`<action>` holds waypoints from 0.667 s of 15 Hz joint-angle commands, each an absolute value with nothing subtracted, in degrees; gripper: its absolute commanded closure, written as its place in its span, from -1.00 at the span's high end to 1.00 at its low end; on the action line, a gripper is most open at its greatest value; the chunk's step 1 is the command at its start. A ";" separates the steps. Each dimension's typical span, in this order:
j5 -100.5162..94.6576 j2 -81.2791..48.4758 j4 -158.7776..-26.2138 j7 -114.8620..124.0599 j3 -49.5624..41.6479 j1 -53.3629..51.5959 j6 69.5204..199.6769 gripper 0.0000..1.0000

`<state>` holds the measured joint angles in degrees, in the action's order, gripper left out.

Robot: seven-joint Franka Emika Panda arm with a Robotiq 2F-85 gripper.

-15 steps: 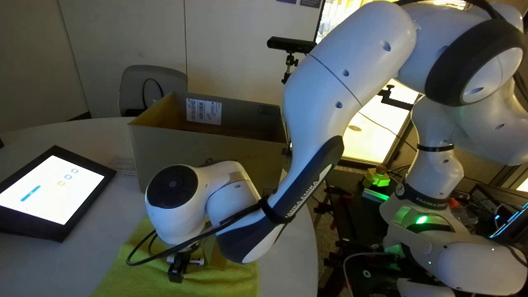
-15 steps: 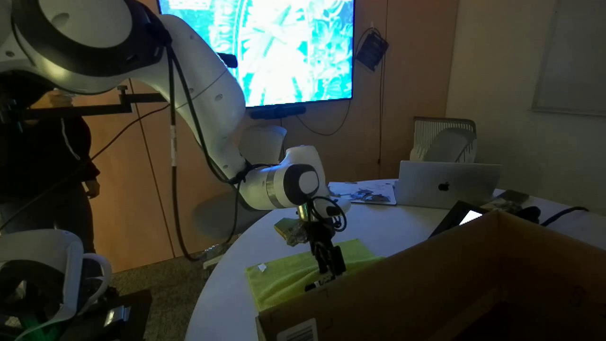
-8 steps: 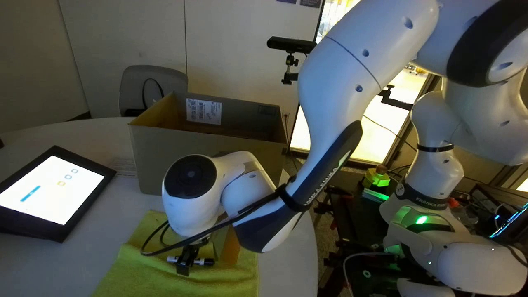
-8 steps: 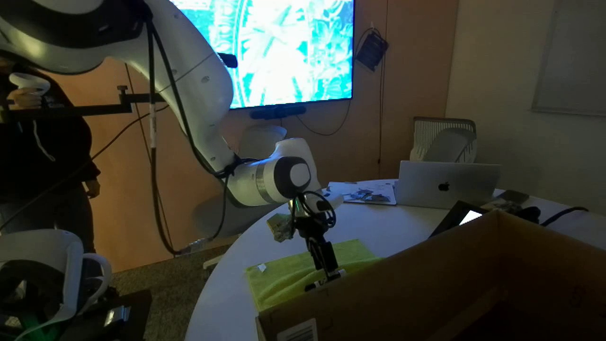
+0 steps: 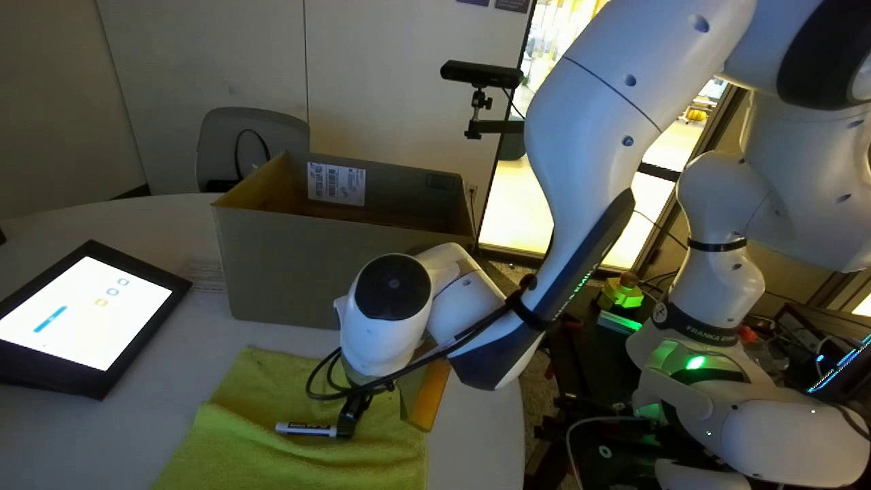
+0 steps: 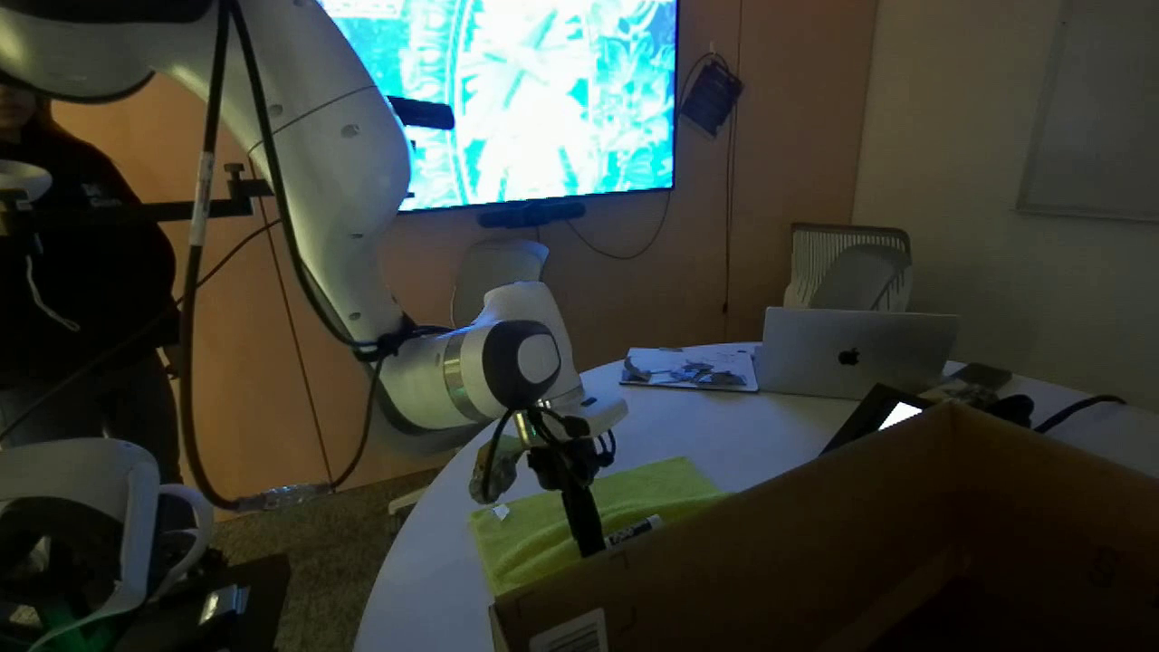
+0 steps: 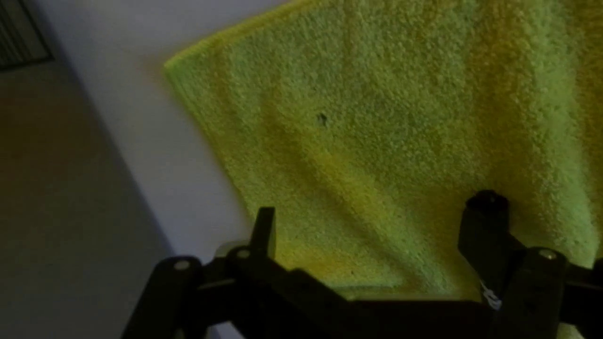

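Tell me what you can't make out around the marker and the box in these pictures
The marker: in an exterior view the gripper hides one end; in the wrist view, most of it; whether they touch is unclear.
The box: its near wall hides the floor in an exterior view.
The towel: the box hides part of it in an exterior view.
The lit panel: cut off by the left edge in an exterior view.
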<state>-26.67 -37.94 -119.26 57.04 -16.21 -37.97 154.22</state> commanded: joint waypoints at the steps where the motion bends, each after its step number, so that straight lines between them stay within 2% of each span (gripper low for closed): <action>1: -28.99 -34.74 -126.64 64.43 -19.98 -40.00 158.95 1.00; 10: -25.43 -36.31 -135.12 69.22 -25.24 -40.16 173.79 1.00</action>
